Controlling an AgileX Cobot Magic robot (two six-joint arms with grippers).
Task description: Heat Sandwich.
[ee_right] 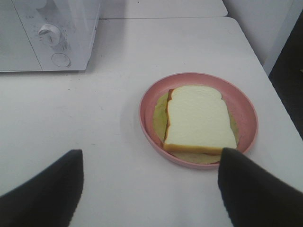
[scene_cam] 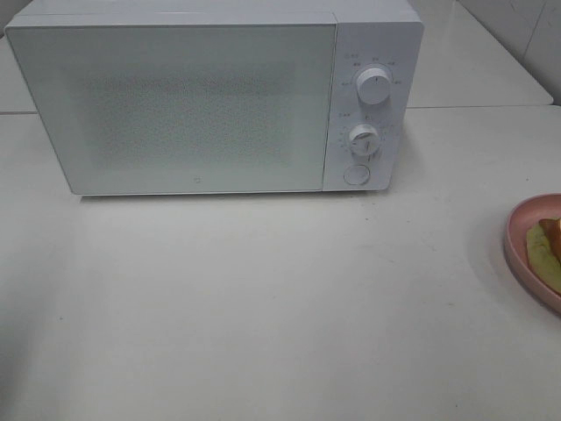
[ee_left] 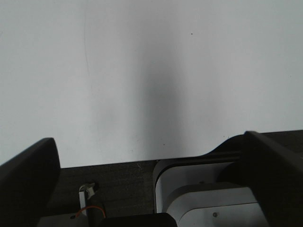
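Note:
The sandwich (ee_right: 199, 118), a pale bread slice over an orange-brown layer and a yellow-green one, lies flat on a round pink plate (ee_right: 247, 109). In the high view only a sliver of the sandwich (scene_cam: 545, 250) and the plate (scene_cam: 515, 235) shows at the right edge. The white microwave (scene_cam: 193, 105) stands at the back with its door closed. My right gripper (ee_right: 149, 156) is open and empty, hovering just short of the plate. Over bare white table, my left gripper (ee_left: 147, 139) is open wide with nothing between its fingers. Neither arm appears in the high view.
Two knobs (scene_cam: 374, 85) (scene_cam: 363, 139) and a round button (scene_cam: 357, 174) sit on the microwave's right panel. The microwave (ee_right: 28, 38) is also in the right wrist view. The table edge (ee_right: 279, 94) runs close beyond the plate, with dark floor past it.

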